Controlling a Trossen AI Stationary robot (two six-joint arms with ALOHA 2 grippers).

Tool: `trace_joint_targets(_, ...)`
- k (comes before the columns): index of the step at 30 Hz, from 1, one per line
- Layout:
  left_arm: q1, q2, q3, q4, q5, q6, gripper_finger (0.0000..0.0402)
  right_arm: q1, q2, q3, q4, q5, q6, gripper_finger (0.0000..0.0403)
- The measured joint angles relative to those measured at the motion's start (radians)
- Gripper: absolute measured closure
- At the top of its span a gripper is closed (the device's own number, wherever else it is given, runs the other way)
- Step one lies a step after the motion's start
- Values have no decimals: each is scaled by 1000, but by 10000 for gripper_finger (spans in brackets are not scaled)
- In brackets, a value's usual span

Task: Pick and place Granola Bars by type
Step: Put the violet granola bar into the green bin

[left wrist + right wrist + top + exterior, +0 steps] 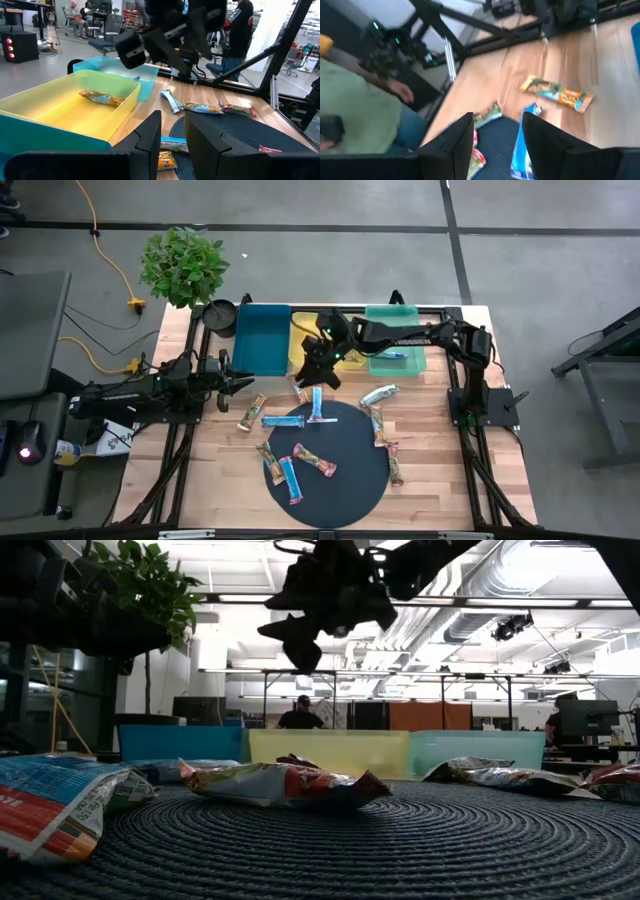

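Several granola bars lie loose on the round dark mat (330, 475) and on the wood around it: a blue one (283, 420), a tan one (252, 412), a silvery one (378, 394). One tan bar (100, 97) lies flat in the yellow tray (60, 107), and a blue bar (393, 354) lies in the green tray (400, 325). My right gripper (318, 370) hangs open above the yellow tray's near edge, with nothing between its fingers (455, 140). My left gripper (240, 383) waits at the table's left, level, its fingers (150, 135) a little apart and empty.
The teal tray (260, 340) stands left of the yellow one at the far edge. A potted plant (185, 265) and a black pot (220, 315) stand at the far left corner. People show in the room beyond (300, 715). Bare wood lies at the near left.
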Motion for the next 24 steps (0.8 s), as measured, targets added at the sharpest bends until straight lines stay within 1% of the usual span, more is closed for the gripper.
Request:
trace_joint_targets(2,0,0,0,0,0,0,319,17,-23,0,-123,53,-79,249)
trace_joint_targets(4,0,0,0,0,0,0,319,33,-50,0,-269,132,-183,249)
trace_joint_targets(7,0,0,0,0,0,0,319,57,-94,0,-491,304,-317,249)
trace_joint_targets(9,0,0,0,0,1,0,319,72,-119,0,-622,444,-352,249)
trace_joint_targets(10,0,0,0,0,1,0,319,78,-131,0,-678,513,-343,249)
trace_joint_targets(12,0,0,0,0,0,0,319,88,-142,0,-784,647,-248,249)
trace_joint_targets(14,0,0,0,0,0,0,319,94,-150,0,-891,774,-46,249)
trace_joint_targets(15,0,0,0,0,0,0,319,94,-150,0,-943,819,58,249)
trace_joint_targets(17,0,0,0,0,0,0,319,93,-151,0,-1037,846,211,249)
trace_joint_targets(19,0,0,0,0,0,0,319,93,-151,-2,-1109,843,261,249)
trace_joint_targets(22,0,0,0,0,0,0,319,108,-154,-25,-1130,846,248,249)
trace_joint_targets(24,0,0,0,0,0,0,319,126,-156,-47,-1126,822,136,249)
